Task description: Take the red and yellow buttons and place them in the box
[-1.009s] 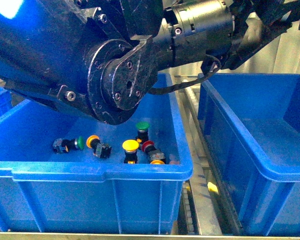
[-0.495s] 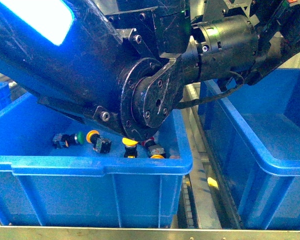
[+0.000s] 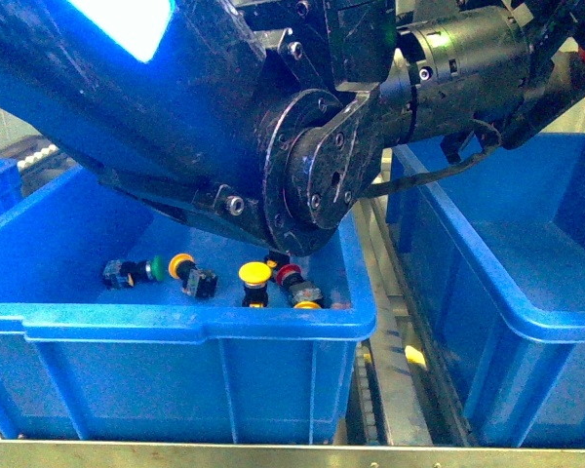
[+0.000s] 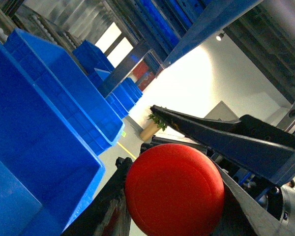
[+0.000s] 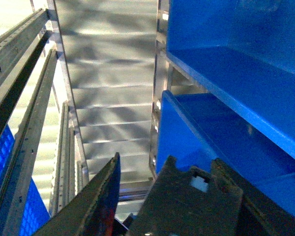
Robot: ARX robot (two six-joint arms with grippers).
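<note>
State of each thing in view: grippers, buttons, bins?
Left gripper: shut on red round-capped push button.
Right gripper: shut on dark-bodied push button.
Near blue plastic bin: holds loose buttons.
Yellow-capped button: standing, cap up.
Green-capped button: on its side.
Red-capped button in bin: on its side.
Right blue plastic bin: no buttons visible.

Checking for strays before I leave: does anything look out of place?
A small yellow object lies on the metal track between the left bin and the right bin, outside both; too blurred to tell whether it is a button.
</note>
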